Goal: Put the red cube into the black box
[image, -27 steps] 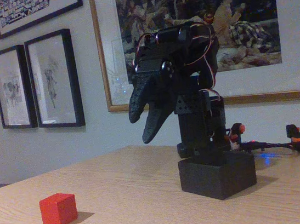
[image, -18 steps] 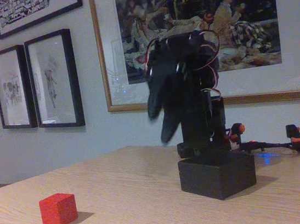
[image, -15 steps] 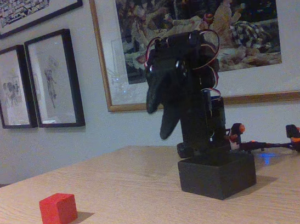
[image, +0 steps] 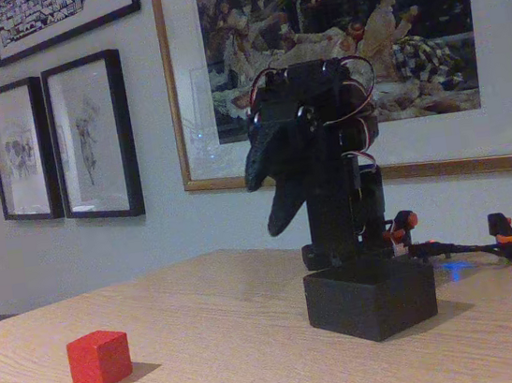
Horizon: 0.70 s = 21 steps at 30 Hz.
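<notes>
The red cube [image: 100,358] rests on the wooden table [image: 211,349] at the lower left of the fixed view, with nothing touching it. The black box [image: 371,297] stands to its right, in front of the arm's base. My black gripper [image: 267,201] hangs from the folded arm, above and just left of the box, fingertips pointing down and left. Its jaws stand open with nothing between them. It is high off the table and far to the right of the cube.
Behind the box, black cables with orange-red connectors [image: 500,230] run across the table at the right. Framed pictures [image: 93,135] hang on the wall behind. Bare tabletop lies between cube and box.
The gripper has swung right and drawn in closer to the arm's column, its jaws about as wide open as before. Cube and box have not moved.
</notes>
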Available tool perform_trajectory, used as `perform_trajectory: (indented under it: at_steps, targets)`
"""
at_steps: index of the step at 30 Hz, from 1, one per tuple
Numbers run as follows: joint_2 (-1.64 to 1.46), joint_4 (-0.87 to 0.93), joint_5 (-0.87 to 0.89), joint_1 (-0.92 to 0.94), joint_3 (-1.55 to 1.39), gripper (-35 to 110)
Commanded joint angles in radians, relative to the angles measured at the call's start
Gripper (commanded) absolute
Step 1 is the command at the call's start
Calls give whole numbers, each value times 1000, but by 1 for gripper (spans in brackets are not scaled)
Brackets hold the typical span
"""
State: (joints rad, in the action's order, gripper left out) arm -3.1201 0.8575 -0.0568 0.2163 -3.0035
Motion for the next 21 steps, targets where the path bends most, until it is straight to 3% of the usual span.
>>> perform_trajectory:
  at_steps: [1,5,15,21]
  targets:
    - [-34,28,-8,-9,-2,24]
    - [87,32,-52,-3,80,26]
    - [1000,129,-107,-160,795,27]
    - [1261,149,84,-213,959,29]
